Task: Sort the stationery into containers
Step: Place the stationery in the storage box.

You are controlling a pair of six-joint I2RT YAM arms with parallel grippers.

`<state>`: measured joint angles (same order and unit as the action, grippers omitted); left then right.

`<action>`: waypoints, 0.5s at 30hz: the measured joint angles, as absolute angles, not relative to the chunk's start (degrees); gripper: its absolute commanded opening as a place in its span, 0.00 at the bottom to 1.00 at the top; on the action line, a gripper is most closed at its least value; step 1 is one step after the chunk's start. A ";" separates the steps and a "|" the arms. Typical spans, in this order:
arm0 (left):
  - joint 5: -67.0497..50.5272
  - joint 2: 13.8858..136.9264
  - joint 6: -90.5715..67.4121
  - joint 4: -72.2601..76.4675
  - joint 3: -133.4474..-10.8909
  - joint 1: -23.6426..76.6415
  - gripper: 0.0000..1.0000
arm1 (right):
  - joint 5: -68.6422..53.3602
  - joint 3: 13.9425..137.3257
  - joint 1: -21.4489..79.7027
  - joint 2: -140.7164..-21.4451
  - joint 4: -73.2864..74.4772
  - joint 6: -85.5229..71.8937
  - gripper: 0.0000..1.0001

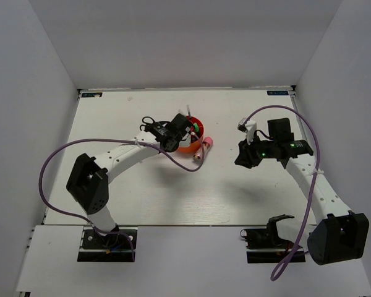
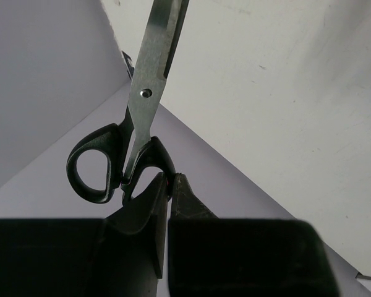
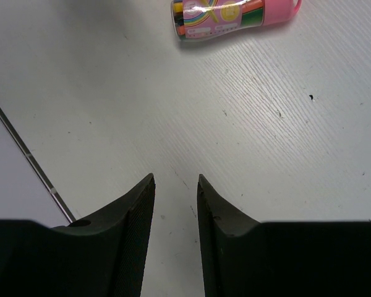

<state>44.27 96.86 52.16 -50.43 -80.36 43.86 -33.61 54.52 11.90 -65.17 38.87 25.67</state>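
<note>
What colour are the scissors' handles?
Black; the scissors show best in the left wrist view.

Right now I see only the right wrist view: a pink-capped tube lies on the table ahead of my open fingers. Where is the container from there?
Observer: In the top view the orange tub sits just to the left of the tube, on the left arm's side.
Operator: Is the left arm busy near it?
Observer: Yes. The left fingers are shut on the handle of the black-handled scissors.
Operator: Are those scissors inside the tub?
Observer: No. In the top view their handle loops show to the left of the tub, outside its rim.
</note>
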 measured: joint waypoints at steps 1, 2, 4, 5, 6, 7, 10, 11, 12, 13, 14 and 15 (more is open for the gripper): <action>44.14 96.86 52.58 -50.17 -79.81 43.99 0.01 | -33.61 54.50 11.88 -65.17 38.87 25.67 0.38; 43.99 96.86 53.08 -49.71 -79.18 44.12 0.01 | -33.61 54.50 11.84 -65.17 38.87 25.67 0.38; 43.70 96.86 54.22 -48.95 -78.70 44.31 0.01 | -33.63 54.52 11.75 -65.19 38.87 25.67 0.38; 43.55 96.88 54.89 -48.56 -78.67 44.38 0.01 | -33.63 54.50 11.73 -65.19 38.87 25.67 0.38; 43.46 96.88 55.53 -47.88 -78.67 44.40 0.01 | -33.63 54.50 11.68 -65.19 38.87 25.67 0.38; 43.38 96.95 56.42 -47.03 -78.78 44.42 0.01 | -33.63 54.50 11.66 -65.19 38.87 25.67 0.38; 43.05 97.58 57.80 -45.82 -79.50 44.45 0.01 | -33.61 54.50 11.57 -65.19 38.87 25.67 0.38; 43.05 98.08 58.35 -45.39 -80.03 44.45 0.01 | -33.63 54.50 11.53 -65.19 38.87 25.67 0.38; 43.03 98.52 58.76 -44.88 -80.34 44.45 0.01 | -33.63 54.50 11.46 -65.19 38.87 25.67 0.38; 43.00 98.94 59.18 -44.40 -80.53 44.51 0.01 | -33.63 54.50 11.31 -65.19 38.87 25.67 0.38; 43.00 99.26 59.59 -44.07 -80.55 44.58 0.01 | -33.63 54.50 11.22 -65.19 38.87 25.67 0.38; 43.00 99.59 59.88 -43.92 -80.55 44.69 0.01 | -33.63 54.50 11.16 -65.19 38.87 25.67 0.38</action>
<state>43.00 99.59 59.88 -43.92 -80.55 44.69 -33.63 54.50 11.16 -65.19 38.87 25.67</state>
